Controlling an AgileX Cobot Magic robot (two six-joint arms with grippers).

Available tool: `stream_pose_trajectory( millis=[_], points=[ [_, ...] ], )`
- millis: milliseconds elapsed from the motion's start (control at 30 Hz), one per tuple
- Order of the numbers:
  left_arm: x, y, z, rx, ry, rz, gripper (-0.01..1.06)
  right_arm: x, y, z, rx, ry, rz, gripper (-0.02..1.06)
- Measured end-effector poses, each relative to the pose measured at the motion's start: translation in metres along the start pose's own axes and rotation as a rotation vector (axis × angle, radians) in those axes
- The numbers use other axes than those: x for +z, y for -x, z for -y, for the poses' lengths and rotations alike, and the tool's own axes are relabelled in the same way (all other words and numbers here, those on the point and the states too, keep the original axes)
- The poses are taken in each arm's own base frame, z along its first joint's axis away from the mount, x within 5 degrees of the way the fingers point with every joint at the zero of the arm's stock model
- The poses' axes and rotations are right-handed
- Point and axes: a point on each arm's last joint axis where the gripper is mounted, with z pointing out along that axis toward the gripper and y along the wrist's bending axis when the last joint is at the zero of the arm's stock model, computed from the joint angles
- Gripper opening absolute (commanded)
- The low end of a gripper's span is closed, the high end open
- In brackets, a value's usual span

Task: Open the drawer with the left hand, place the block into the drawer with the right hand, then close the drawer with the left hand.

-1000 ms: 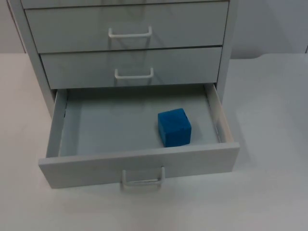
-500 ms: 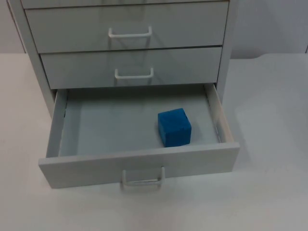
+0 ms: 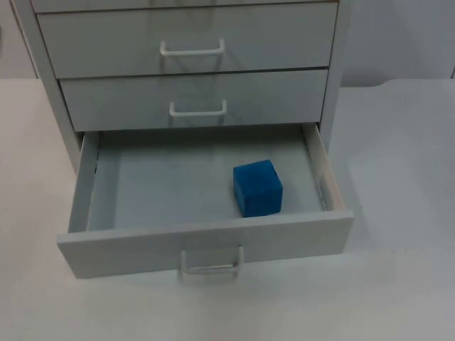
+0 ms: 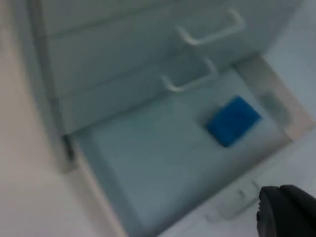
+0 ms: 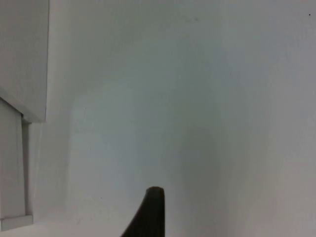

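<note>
Count: one drawer cabinet (image 3: 50,78), grey-white, standing on the white table (image 3: 398,284). Four drawer fronts visible in the top view, the topmost only as a strip. Two middle drawers are shut, each with one white bar handle: upper handle (image 3: 192,50), middle handle (image 3: 197,109). One bottom drawer (image 3: 206,241) is pulled fully out toward the camera, with its own handle (image 3: 210,263) on the front panel.

One blue block (image 3: 257,187) lies inside the open bottom drawer, on the drawer floor, right of centre, near the front panel and closer to the right side wall than to the left. It touches neither side wall. The rest of the drawer floor is bare.

Left wrist view: the same open drawer (image 4: 148,163) seen at a slant from above, block (image 4: 233,121) inside it, two shut-drawer handles above it. Left gripper's black fingertip (image 4: 286,210) hangs over the table just outside the drawer's front panel, not touching the handle. Its fingers are pressed together.

Right wrist view: bare table surface (image 5: 197,98), with a corner of the cabinet (image 5: 22,59) at the side. Right gripper's fingertip (image 5: 150,212) is over the table, well apart from the drawer. Cannot tell its finger state; nothing seen held.

Nothing lies across the drawer's front or its travel path.
</note>
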Motion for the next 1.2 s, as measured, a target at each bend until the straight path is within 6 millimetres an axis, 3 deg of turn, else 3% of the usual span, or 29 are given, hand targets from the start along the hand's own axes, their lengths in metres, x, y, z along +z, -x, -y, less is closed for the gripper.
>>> stream_pose_trajectory(
  millis=[100, 133, 267, 300, 467, 633, 900, 1200],
  points=[
    [0.027, -0.002, 0.012, 0.067, -0.095, -0.083, 0.0, 0.0, 0.0, 0.0, 0.0, 0.0, 0.004, 0.83],
    [0.027, -0.002, 0.012, 0.067, -0.095, -0.083, 0.0, 0.0, 0.0, 0.0, 0.0, 0.0, 0.004, 0.83],
    [0.066, -0.008, 0.047, 0.212, -0.168, -0.149, 0.0, 0.0, 0.001, 0.0, 0.0, 0.0, 0.006, 0.83],
    [0.066, -0.008, 0.047, 0.212, -0.168, -0.149, 0.0, 0.0, 0.001, 0.0, 0.0, 0.0, 0.006, 0.83],
    [0.099, -0.023, 0.086, 0.454, -0.154, -0.191, 0.0, 0.0, 0.001, 0.0, 0.0, 0.0, 0.006, 0.83],
    [0.118, -0.041, 0.105, 0.661, -0.102, -0.264, 0.0, 0.0, 0.001, 0.0, 0.0, 0.0, 0.006, 0.83],
    [0.148, -0.068, 0.118, 1.001, -0.018, -0.369, 0.0, 0.0, 0.001, 0.0, 0.0, 0.0, 0.006, 0.83],
    [0.18, -0.096, 0.117, 1.127, -0.027, -0.484, 0.0, 0.0, 0.001, 0.0, 0.0, 0.0, 0.006, 0.83]
  ],
)
